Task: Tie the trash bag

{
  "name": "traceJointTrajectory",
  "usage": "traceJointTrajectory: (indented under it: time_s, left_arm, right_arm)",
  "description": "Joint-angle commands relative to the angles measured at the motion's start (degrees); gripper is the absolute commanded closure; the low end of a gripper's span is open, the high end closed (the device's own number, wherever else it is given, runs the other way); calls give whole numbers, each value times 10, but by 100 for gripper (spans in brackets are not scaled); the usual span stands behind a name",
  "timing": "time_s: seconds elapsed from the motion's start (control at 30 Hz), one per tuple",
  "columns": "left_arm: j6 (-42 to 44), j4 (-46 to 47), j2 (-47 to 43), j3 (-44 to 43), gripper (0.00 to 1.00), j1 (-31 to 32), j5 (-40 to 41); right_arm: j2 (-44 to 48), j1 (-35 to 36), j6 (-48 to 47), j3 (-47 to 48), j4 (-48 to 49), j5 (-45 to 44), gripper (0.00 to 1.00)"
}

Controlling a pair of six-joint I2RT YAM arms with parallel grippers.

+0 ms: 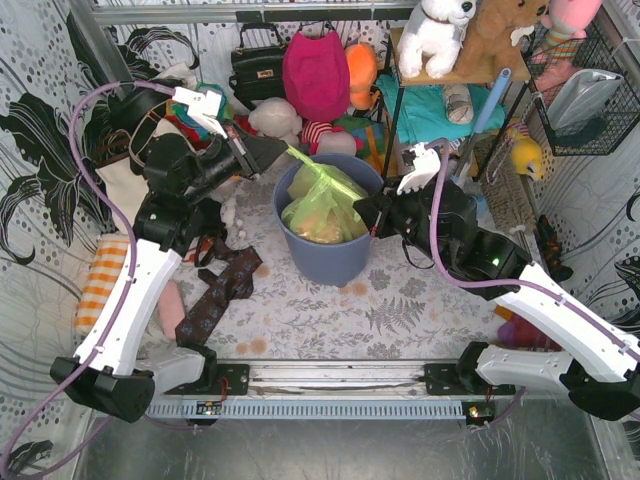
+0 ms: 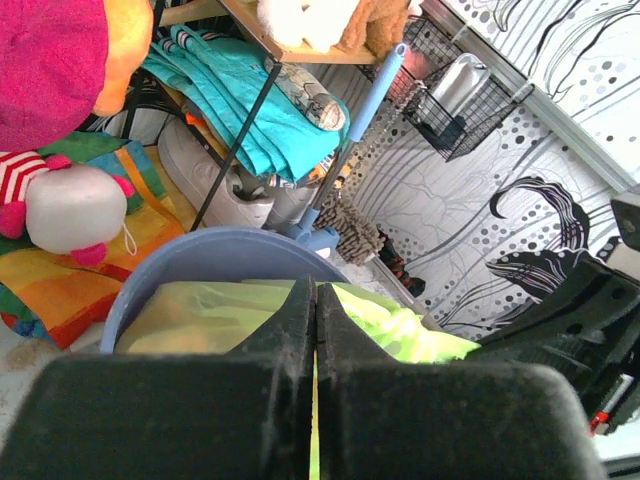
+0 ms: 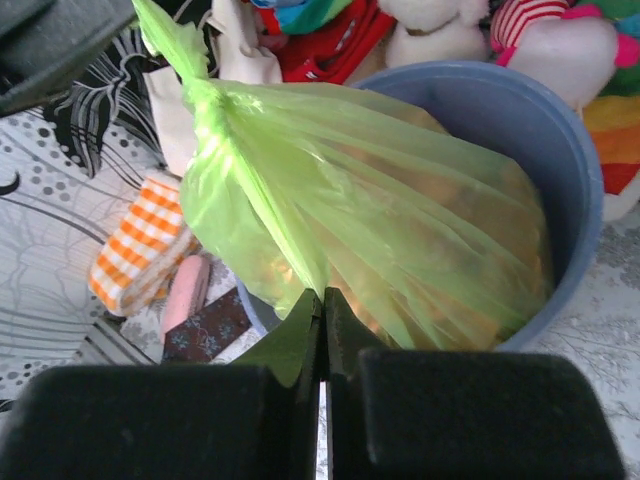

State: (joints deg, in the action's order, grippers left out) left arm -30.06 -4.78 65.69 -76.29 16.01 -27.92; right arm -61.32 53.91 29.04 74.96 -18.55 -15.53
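The thin translucent lime-green trash bag (image 1: pixel 322 205) sits in the round blue-grey bin (image 1: pixel 330 262). The left gripper (image 1: pixel 284 152) pinches its twisted far-left tail. The right gripper (image 1: pixel 370 216) pinches its right edge, and the film stretches taut between them.

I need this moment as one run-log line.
left pincer shut on trash bag | right pincer shut on trash bag | trash bag inside blue bin, neck gathered
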Motion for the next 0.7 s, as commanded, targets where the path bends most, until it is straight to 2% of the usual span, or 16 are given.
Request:
traceJointTrajectory:
  time_s: [0.0, 0.1, 0.23, 0.4, 0.67]
  left_arm:
    - [35, 48, 31, -37, 100, -5, 50]
    - [38, 70, 58, -40, 100, -5, 58]
    - [33, 111, 97, -38, 100, -5, 57]
    - [5, 211, 148, -40, 100, -5, -10]
    - [-47, 384, 238, -69, 100, 1, -116]
  right_arm:
    - [15, -1, -22, 17, -57, -39, 100]
    - [21, -1, -33, 9, -50, 10, 100]
    - [32, -1, -37, -13, -11, 145, 100]
    - [10, -1, -23, -26, 5, 284, 100]
    - [-11, -1, 17, -80, 81, 361, 100]
